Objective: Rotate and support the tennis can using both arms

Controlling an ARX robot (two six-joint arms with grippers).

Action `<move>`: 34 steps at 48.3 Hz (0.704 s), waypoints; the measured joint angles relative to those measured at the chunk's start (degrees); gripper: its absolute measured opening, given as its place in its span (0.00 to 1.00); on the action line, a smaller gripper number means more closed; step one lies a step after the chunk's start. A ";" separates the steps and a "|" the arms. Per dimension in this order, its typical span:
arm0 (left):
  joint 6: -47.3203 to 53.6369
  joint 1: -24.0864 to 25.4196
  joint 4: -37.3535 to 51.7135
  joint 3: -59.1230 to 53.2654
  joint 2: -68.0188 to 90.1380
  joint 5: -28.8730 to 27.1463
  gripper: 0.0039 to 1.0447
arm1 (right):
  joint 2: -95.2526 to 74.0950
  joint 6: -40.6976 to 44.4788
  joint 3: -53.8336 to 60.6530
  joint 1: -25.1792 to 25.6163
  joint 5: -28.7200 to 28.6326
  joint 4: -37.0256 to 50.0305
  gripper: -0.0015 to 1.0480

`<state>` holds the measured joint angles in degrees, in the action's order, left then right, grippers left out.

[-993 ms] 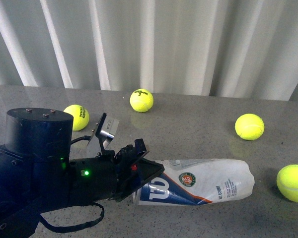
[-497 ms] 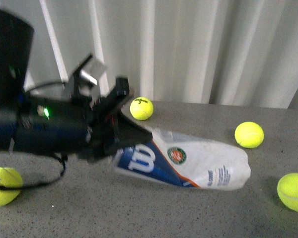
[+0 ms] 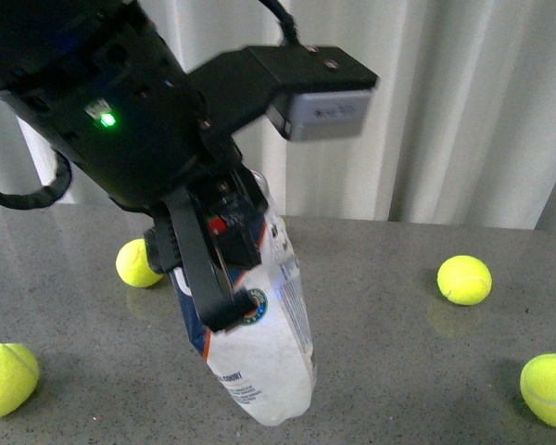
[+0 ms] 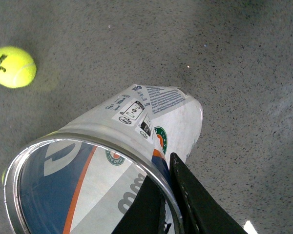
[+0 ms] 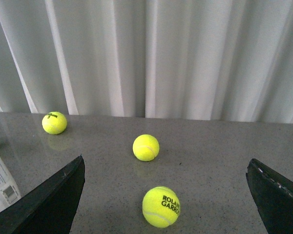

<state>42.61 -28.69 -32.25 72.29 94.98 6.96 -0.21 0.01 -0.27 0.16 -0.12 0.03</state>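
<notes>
The tennis can (image 3: pixel 264 352) stands nearly upright in the front view, leaning a little, its closed white end on the grey table (image 3: pixel 398 371). My left gripper (image 3: pixel 224 278) is shut on its upper end. In the left wrist view the silver rim (image 4: pixel 88 140) faces the camera. The left gripper (image 4: pixel 163 168) pinches the can's wall, one finger inside and the other finger (image 4: pixel 195 204) outside. My right gripper (image 5: pixel 163 195) is open and low over the table. A corner of the tennis can (image 5: pixel 0 183) shows at the edge of the right wrist view. The right arm is out of the front view.
Yellow tennis balls lie around the can: one (image 3: pixel 137 263) behind it, one (image 3: pixel 7 378) at front left, two (image 3: pixel 464 279) (image 3: pixel 549 389) on the right. One ball (image 5: pixel 161 207) lies between the right fingers, two (image 5: pixel 146 147) (image 5: pixel 54 122) beyond. A white curtain (image 3: pixel 445 111) backs the table.
The left arm has risen and swung the can from lying on its side to nearly upright, open end up. The can's closed end stayed near the table.
</notes>
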 joint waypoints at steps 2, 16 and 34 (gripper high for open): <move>2.25 -1.16 -0.09 0.90 1.20 -1.44 0.03 | 0.00 0.00 0.00 0.00 0.00 0.00 0.93; 6.51 -4.57 1.31 5.27 7.37 -7.76 0.03 | 0.00 0.00 0.00 0.00 0.00 0.00 0.93; 6.38 -4.83 6.69 4.24 10.71 -10.95 0.03 | 0.00 0.00 0.00 0.00 0.00 0.00 0.93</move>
<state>48.99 -33.52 -25.56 76.53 105.69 -3.99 -0.21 0.01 -0.27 0.16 -0.12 0.03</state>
